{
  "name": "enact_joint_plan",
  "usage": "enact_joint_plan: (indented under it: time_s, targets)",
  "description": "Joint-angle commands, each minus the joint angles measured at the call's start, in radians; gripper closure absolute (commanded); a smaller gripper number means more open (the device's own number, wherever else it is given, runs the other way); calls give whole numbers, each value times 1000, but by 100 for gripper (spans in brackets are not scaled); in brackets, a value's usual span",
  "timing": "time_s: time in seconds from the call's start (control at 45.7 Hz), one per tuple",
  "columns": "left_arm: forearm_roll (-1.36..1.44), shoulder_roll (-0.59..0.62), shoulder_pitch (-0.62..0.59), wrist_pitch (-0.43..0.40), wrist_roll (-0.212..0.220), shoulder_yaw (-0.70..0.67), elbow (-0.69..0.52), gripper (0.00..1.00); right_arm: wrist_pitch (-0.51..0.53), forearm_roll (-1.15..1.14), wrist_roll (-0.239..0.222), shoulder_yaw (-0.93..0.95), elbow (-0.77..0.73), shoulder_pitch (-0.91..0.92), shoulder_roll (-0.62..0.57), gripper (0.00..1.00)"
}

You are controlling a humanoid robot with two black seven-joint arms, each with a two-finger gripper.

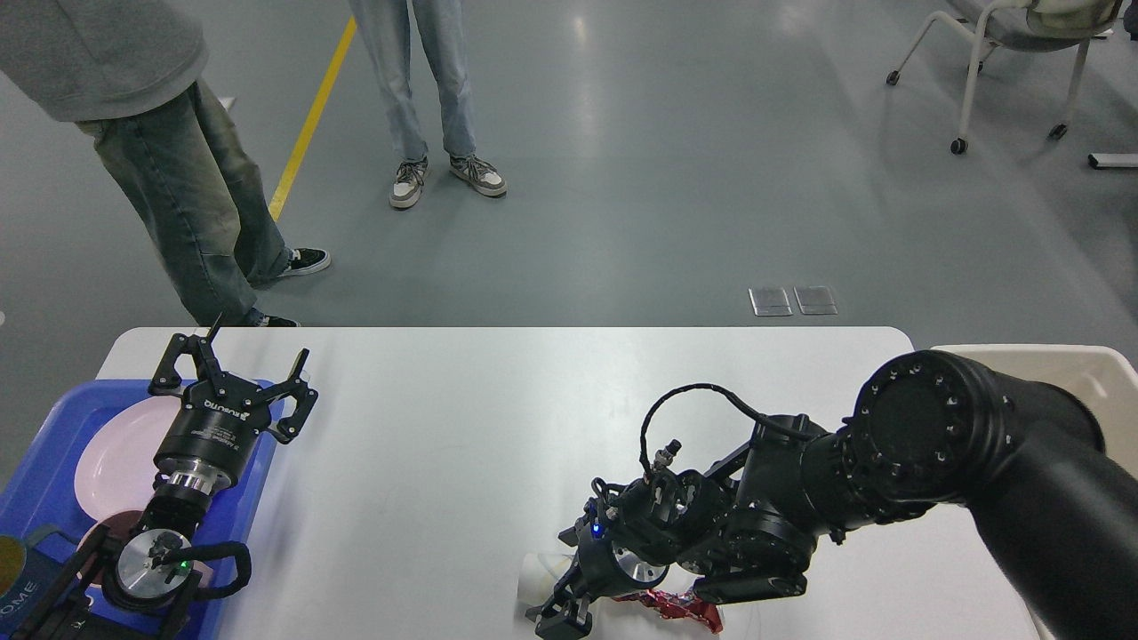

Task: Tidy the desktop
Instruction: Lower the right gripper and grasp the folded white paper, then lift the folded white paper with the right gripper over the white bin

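**Head view: two black arms over a white worktop**

Head view, far left: a blue plastic tray (53,462) with a raised rim holds a round pale pink plate (116,444). Above its right edge hangs the left gripper (233,373), its thin black fingers (298,391) spread wide and holding nothing. The large white rectangular worktop (498,418), smooth, matte and round-cornered, fills the middle. Near its front edge the right gripper (560,613) points down beside a small white cup-like object (544,573) and a crumpled red foil wrapper (680,609); I cannot tell whether these fingers are apart or together. At far right sits a beige rectangular bin (1067,369).
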Motion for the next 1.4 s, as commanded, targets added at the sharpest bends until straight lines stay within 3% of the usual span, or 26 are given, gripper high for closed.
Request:
enact_joint_plan:
  time_s: [0.0, 0.153, 0.437, 0.7, 0.831, 1.028, 1.247, 1.378]
  targets:
    - [0, 0, 0, 0, 0, 0, 0, 4, 5, 0, -2, -6, -7, -20, 2, 0]
    - [0, 0, -1, 0, 0, 0, 0, 4, 5, 1, -6, -35, -18, -23, 1, 8]
    - [0, 0, -1, 0, 0, 0, 0, 4, 5, 3, -9, -52, -32, -40, -1, 11]
    - [0, 0, 0, 0, 0, 0, 0, 4, 7, 24, -12, -52, -32, -43, 1, 48]
    - [0, 0, 0, 0, 0, 0, 0, 4, 8, 66, -12, -53, -32, -34, 1, 73]
    - [0, 0, 0, 0, 0, 0, 0, 4, 10, 165, -6, -52, 6, 29, -10, 99]
    - [0, 0, 0, 0, 0, 0, 0, 4, 19, 356, -2, -50, 120, 176, -54, 100]
    - [0, 0, -1, 0, 0, 0, 0, 4, 91, 514, 0, -49, 129, 268, -77, 100]
